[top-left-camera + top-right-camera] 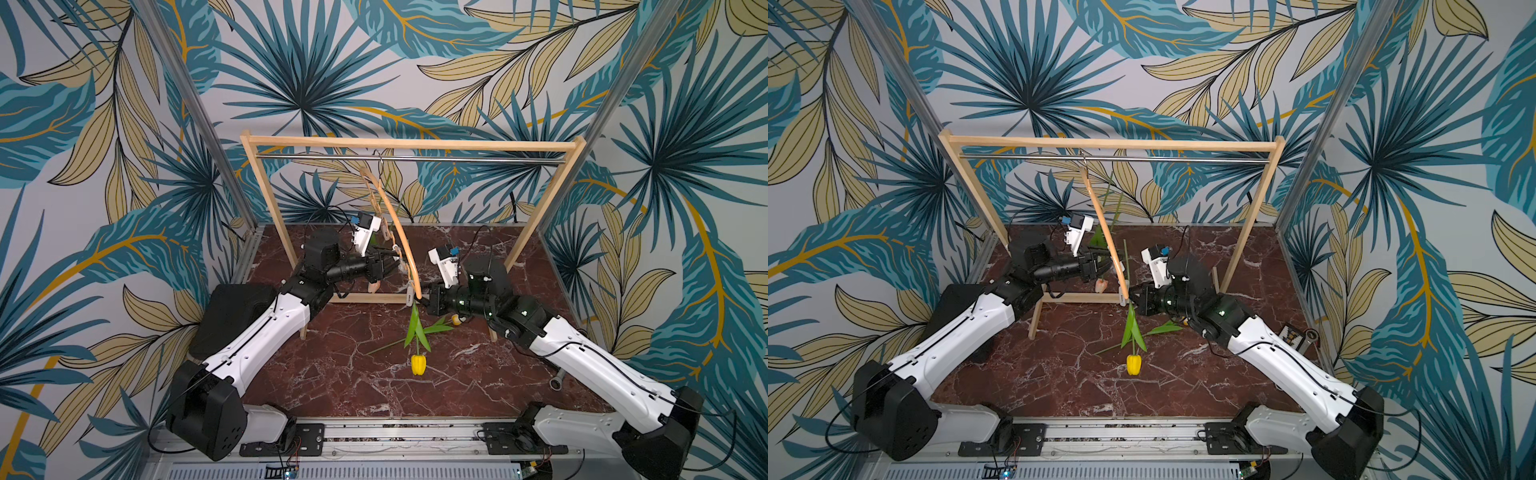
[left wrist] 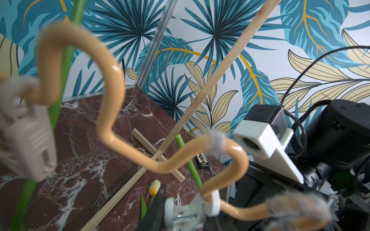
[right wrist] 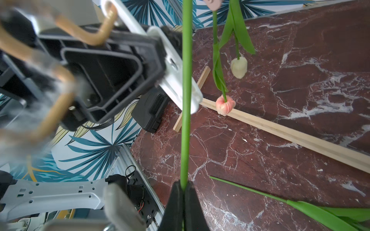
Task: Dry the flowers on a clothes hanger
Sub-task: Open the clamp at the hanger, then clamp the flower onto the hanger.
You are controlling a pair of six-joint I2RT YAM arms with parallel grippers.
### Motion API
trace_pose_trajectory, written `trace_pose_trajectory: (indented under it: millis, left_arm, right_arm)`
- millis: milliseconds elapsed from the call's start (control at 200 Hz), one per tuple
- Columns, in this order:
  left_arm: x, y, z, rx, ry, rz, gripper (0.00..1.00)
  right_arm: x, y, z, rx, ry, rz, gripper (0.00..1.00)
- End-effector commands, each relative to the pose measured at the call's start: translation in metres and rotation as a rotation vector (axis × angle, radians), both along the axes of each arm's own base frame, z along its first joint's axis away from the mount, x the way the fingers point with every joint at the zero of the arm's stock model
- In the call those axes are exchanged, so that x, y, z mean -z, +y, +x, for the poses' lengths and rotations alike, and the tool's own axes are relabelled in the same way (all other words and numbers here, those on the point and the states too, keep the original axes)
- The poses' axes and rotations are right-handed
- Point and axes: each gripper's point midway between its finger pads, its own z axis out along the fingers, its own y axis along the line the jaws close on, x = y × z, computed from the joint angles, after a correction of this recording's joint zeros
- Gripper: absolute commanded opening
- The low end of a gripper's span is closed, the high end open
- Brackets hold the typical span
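The wooden clothes hanger (image 1: 400, 232) hangs from the rod, swung toward the front. My left gripper (image 2: 186, 210) is closing on a white clothespin (image 2: 213, 202) on the hanger's wavy bar (image 2: 112, 84). My right gripper (image 3: 184, 187) is shut on the green stem (image 3: 186, 100) of a yellow tulip (image 1: 418, 363), whose head hangs below it. That stem's cut end (image 2: 178, 138) rises beside the white pin. A pink tulip (image 3: 225, 105) and a cream-white one (image 3: 239, 67) hang head down from other pins. A yellow-orange tulip (image 1: 456, 319) lies on the marble table.
The large wooden rack frame (image 1: 411, 143) with its metal rod (image 1: 415, 158) stands around the hanger, and its base bar (image 1: 365, 297) lies under the grippers. A metal tool (image 1: 557, 380) and a small black device (image 1: 1292, 332) lie at the table's right edge.
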Motion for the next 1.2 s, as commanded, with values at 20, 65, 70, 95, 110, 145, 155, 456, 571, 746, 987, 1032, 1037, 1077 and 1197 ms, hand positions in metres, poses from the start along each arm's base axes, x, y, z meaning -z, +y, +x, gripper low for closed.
trace_pose_trajectory:
  millis: [20, 65, 70, 95, 110, 145, 155, 456, 571, 746, 987, 1032, 1037, 1077, 1197]
  left_arm:
    - [-0.008, 0.001, -0.005, 0.001, -0.003, -0.05, 0.28]
    - [-0.008, 0.001, -0.006, 0.001, 0.002, -0.055, 0.28]
    - [-0.007, 0.0, -0.006, 0.002, 0.002, -0.055, 0.28]
    - [-0.007, 0.0, -0.006, 0.002, 0.005, -0.057, 0.28]
    - [-0.007, 0.0, -0.006, 0.001, 0.007, -0.058, 0.27]
    - [-0.005, 0.0, -0.006, 0.004, 0.013, -0.058, 0.27]
    - [-0.005, -0.001, -0.007, 0.004, 0.014, -0.058, 0.27]
    - [0.004, -0.007, -0.011, 0.02, 0.06, -0.051, 0.24]
    - [0.005, -0.01, -0.013, 0.022, 0.069, -0.05, 0.23]
    - [0.003, -0.011, -0.013, 0.022, 0.081, -0.073, 0.22]
    - [0.0, -0.013, -0.013, 0.039, 0.113, -0.139, 0.2]
    - [0.0, -0.013, -0.013, 0.039, 0.12, -0.143, 0.2]
    - [0.0, -0.013, -0.013, 0.039, 0.119, -0.143, 0.2]
    - [0.001, -0.013, -0.014, 0.041, 0.124, -0.144, 0.19]
    - [0.002, -0.013, -0.015, 0.045, 0.129, -0.139, 0.18]
  right_arm:
    - [-0.003, -0.014, 0.011, 0.105, -0.035, 0.029, 0.0]
    - [0.0, -0.019, 0.014, 0.142, -0.043, 0.017, 0.0]
    - [-0.001, -0.02, 0.015, 0.146, -0.045, 0.016, 0.0]
    - [0.0, -0.024, 0.017, 0.171, -0.051, 0.01, 0.0]
    - [-0.001, -0.026, 0.019, 0.186, -0.055, 0.007, 0.0]
    - [0.001, -0.03, 0.022, 0.212, -0.059, -0.007, 0.0]
    - [0.002, -0.032, 0.022, 0.22, -0.059, -0.013, 0.0]
    - [0.011, -0.047, 0.03, 0.296, -0.069, -0.089, 0.0]
    - [0.013, -0.052, 0.03, 0.315, -0.087, -0.083, 0.0]
    - [-0.003, -0.046, 0.023, 0.274, -0.111, 0.005, 0.0]
    - [-0.017, -0.005, 0.018, 0.065, -0.022, 0.147, 0.0]
    - [-0.019, -0.006, 0.019, 0.064, -0.024, 0.162, 0.0]
    - [-0.019, -0.006, 0.019, 0.064, -0.023, 0.165, 0.0]
    - [-0.02, -0.006, 0.021, 0.058, -0.018, 0.183, 0.0]
    - [-0.02, -0.002, 0.027, 0.01, 0.029, 0.241, 0.0]
